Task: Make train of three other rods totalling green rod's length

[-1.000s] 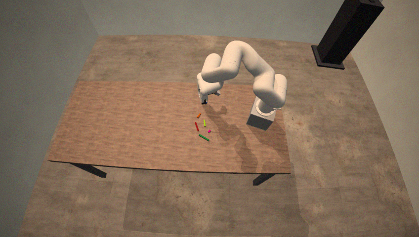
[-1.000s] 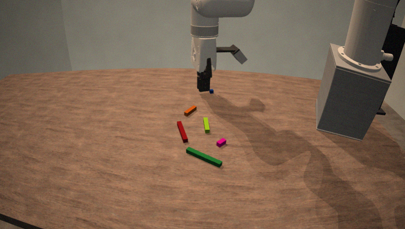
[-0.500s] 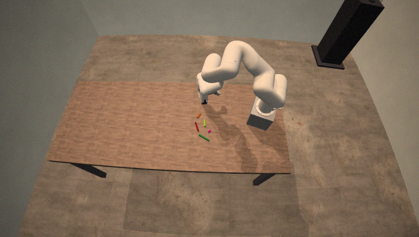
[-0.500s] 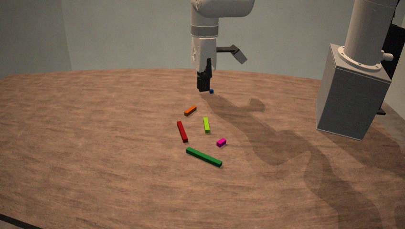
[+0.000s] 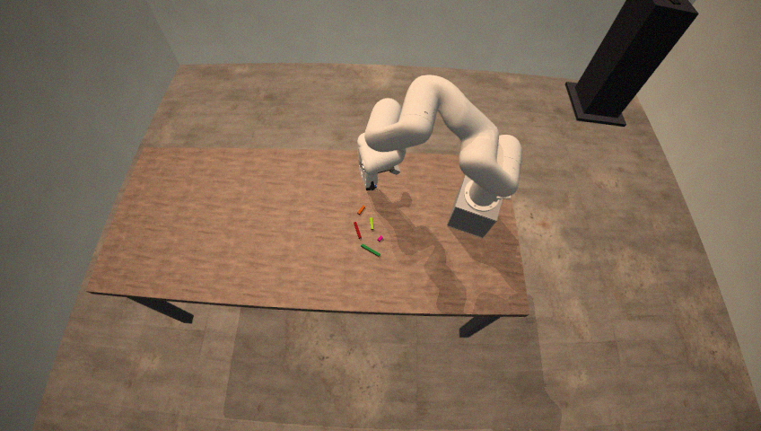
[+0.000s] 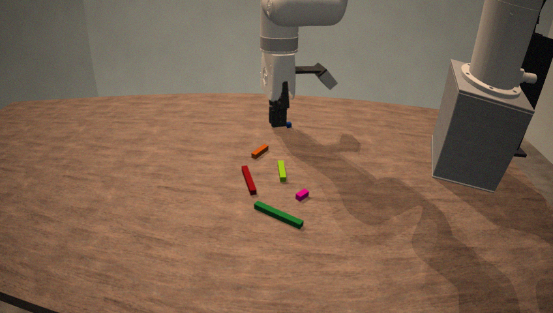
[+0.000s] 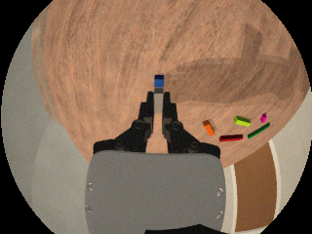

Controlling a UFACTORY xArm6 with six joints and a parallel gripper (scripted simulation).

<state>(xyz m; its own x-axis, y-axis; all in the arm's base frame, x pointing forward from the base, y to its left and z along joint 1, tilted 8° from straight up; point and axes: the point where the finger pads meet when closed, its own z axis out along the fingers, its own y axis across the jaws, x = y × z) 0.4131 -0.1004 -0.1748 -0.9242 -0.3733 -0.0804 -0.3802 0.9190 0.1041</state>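
Observation:
My gripper (image 5: pixel 369 187) (image 6: pixel 278 123) (image 7: pixel 158 100) points straight down at the table, shut on the grey rod, with the small blue rod (image 6: pixel 288 124) (image 7: pixel 159 82) just beyond it on the table top. In front of it lie the other rods, all apart from each other: the orange rod (image 5: pixel 361 209) (image 6: pixel 259 150) (image 7: pixel 209 128) nearest, then the lime rod (image 5: pixel 371 223) (image 6: pixel 282 171) (image 7: pixel 242 120), the red rod (image 5: pixel 357 230) (image 6: pixel 248 179) (image 7: pixel 230 138), the magenta rod (image 5: pixel 380 238) (image 6: pixel 301 193) (image 7: pixel 263 117) and the green rod (image 5: pixel 370 250) (image 6: pixel 278 214) (image 7: pixel 259 132) farthest.
The arm's grey base block (image 5: pixel 475 215) (image 6: pixel 478 128) stands on the table to the right of the rods. A black pillar (image 5: pixel 630 53) stands on the floor beyond the table. The wooden table (image 5: pixel 214 224) stretches wide to the left.

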